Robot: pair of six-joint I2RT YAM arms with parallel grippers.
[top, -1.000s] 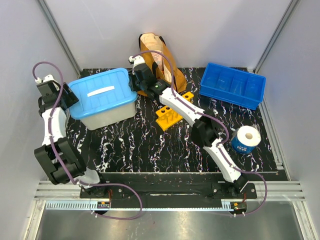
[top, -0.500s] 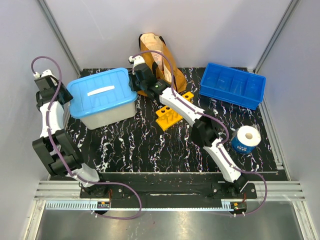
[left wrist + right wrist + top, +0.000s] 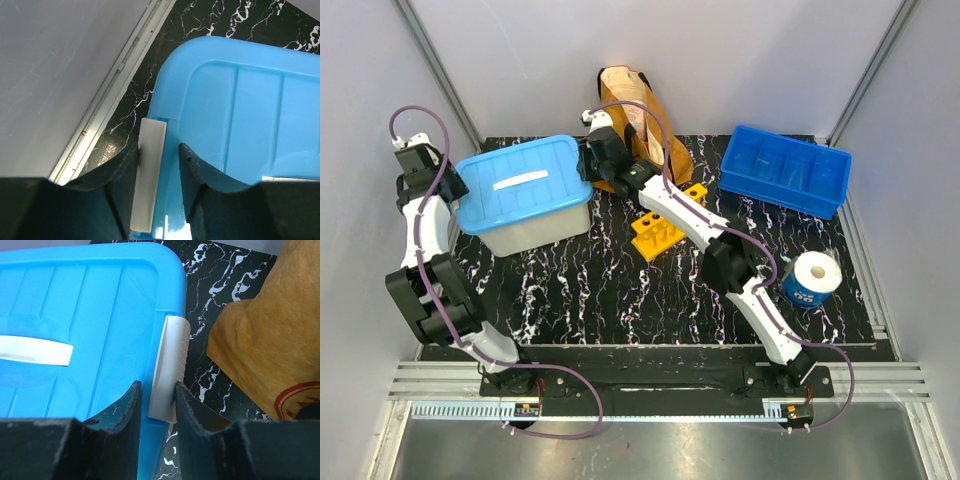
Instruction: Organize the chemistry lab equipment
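Note:
A yellow test-tube rack (image 3: 657, 232) lies on the black marbled table. No tubes or blue stick show. A storage bin with a blue lid (image 3: 520, 185) stands at the back left. My left gripper (image 3: 420, 160) is at its left end; its jaws (image 3: 159, 150) straddle the white latch (image 3: 150, 170), with a gap on the lid side. My right gripper (image 3: 590, 165) is at the bin's right end; its jaws (image 3: 157, 387) are closed on the other white latch (image 3: 172, 360) and the lid rim.
A mustard-brown tote bag (image 3: 635, 120) stands just behind my right wrist and close to the right latch (image 3: 270, 340). A blue divided tray (image 3: 785, 170) sits at the back right. A blue-and-white roll (image 3: 812, 278) stands by the right edge. The left wall rail (image 3: 115, 95) runs beside the bin.
My left arm has swung back and in, bringing its gripper onto the bin's left latch. The right arm has stayed at the right latch. The bin shifted slightly.

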